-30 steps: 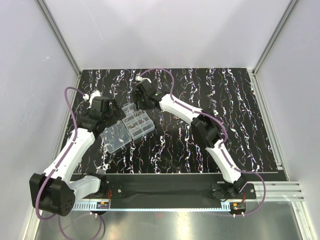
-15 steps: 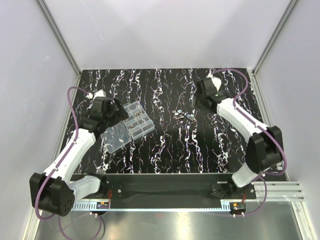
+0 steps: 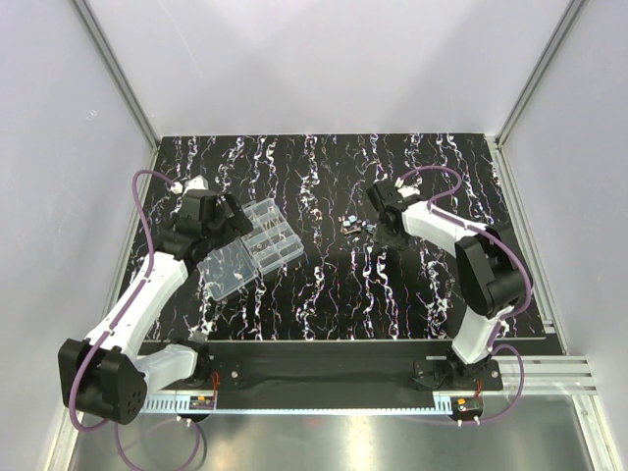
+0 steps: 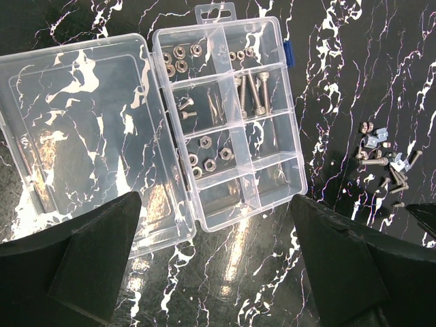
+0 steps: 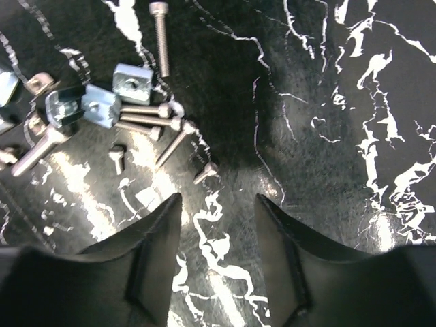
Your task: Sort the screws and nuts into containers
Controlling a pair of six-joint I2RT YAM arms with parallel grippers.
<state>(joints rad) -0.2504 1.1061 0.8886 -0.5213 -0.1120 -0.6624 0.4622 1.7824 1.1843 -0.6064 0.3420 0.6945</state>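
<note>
Over on the left side of the bench (image 3: 412,294), the clear organiser box (image 4: 228,112) sits with its lid (image 4: 75,129) flipped flat open. The left claw (image 3: 231,218) hovers right above it with jaws spread as wide as they go, holding nothing. My guess is it's parked there to keep an eye on the compartments, or to steady the box if it slides.

Some compartments already have stuff in them: hex nuts (image 4: 178,58) in the top-left one, longer screws (image 4: 252,95) in the one diagonally below it, more nuts lower down.

The unsorted heap of screws (image 5: 146,119) lies loose on the bench, well apart from the box on its right. A few square silvery nuts (image 5: 133,78) are mixed in. The right claw (image 5: 218,204) hangs just beside that heap, jaws partly apart with only bare bench between them, so it's gripping nothing. Looks to me like it's lining up a pick, and the nearest small screw (image 5: 204,172) is probably the target. Tiny parts, so a miss seems easy.
</note>
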